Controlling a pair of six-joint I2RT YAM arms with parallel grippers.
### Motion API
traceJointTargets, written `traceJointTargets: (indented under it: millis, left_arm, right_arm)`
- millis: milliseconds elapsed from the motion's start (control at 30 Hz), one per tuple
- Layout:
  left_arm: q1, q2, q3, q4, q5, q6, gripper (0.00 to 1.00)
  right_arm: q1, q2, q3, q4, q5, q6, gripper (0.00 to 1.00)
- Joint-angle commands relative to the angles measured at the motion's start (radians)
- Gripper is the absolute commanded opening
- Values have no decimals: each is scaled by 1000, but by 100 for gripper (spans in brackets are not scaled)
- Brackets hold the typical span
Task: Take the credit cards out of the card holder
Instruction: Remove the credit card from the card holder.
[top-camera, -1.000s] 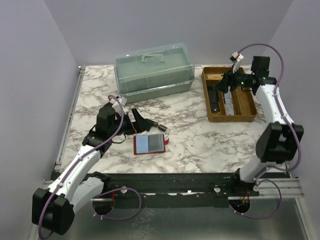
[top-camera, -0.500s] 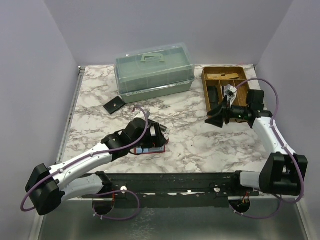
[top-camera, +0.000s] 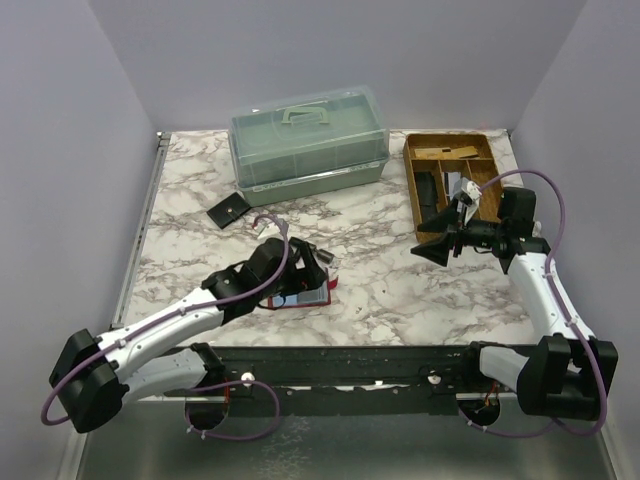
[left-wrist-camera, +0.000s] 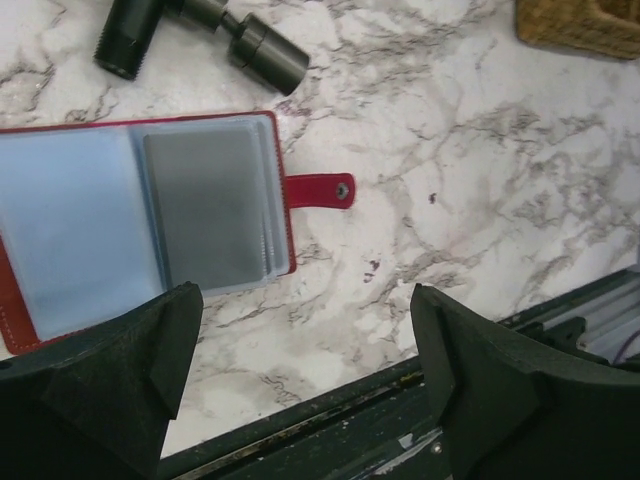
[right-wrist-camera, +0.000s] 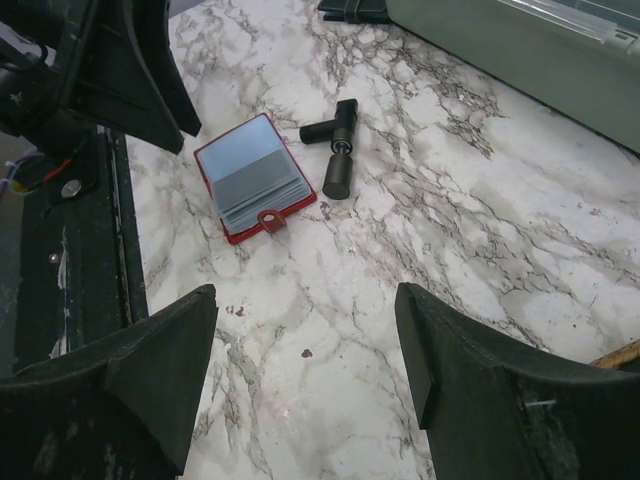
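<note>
The red card holder (left-wrist-camera: 283, 150) lies open on the marble, its snap tab (left-wrist-camera: 320, 188) pointing right. In its clear sleeves show two credit cards, a pale blue one (left-wrist-camera: 70, 220) on the left page and a silvery grey one (left-wrist-camera: 205, 205) on the right. My left gripper (left-wrist-camera: 305, 330) hovers open over the holder's near right corner, nothing between its fingers. From above, the left gripper (top-camera: 308, 272) hides most of the holder (top-camera: 322, 296). My right gripper (top-camera: 432, 250) is open and empty, in front of the wooden tray, pointing toward the holder (right-wrist-camera: 255, 178).
A black T-shaped tool (right-wrist-camera: 335, 150) lies just beyond the holder. A small black wallet (top-camera: 228, 211) sits at the back left. A green lidded box (top-camera: 308, 140) stands at the back. The wooden tray (top-camera: 500, 222) with compartments is at the back right. A dark rail (left-wrist-camera: 400, 420) runs along the near edge.
My left arm moved lower over the holder. My right arm pulled out of the tray toward the table's middle, and its jaws opened wider.
</note>
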Motion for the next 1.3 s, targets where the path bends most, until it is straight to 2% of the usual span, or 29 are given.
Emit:
traceJointTargets:
  millis: [0,167,500,767,1133,1267]
  left_arm:
    - [-33,100,56,-92,-91,-39,91]
    - [-99,252,181,-204,-229,-17,90]
    - [-118,493,320,-274,-295,56,74]
    - [-105,513,285,-265,-268,69,60]
    - [-68,562,260,-215,-206,97,60]
    - [-50,570,247,-200,-179,105,57]
  right_arm:
    - [-5,6,14,7,-28,-17,78]
    - [-5,1,15,5,-13,-19,78]
    - [-7,5,18,3,-28,-13,78]
    - [-6,3,20,-4,-30,-17,78]
    - [-7,1,22,-10,-32,-24,78]
    - [-7,0,21,-12,-34,-26,78]
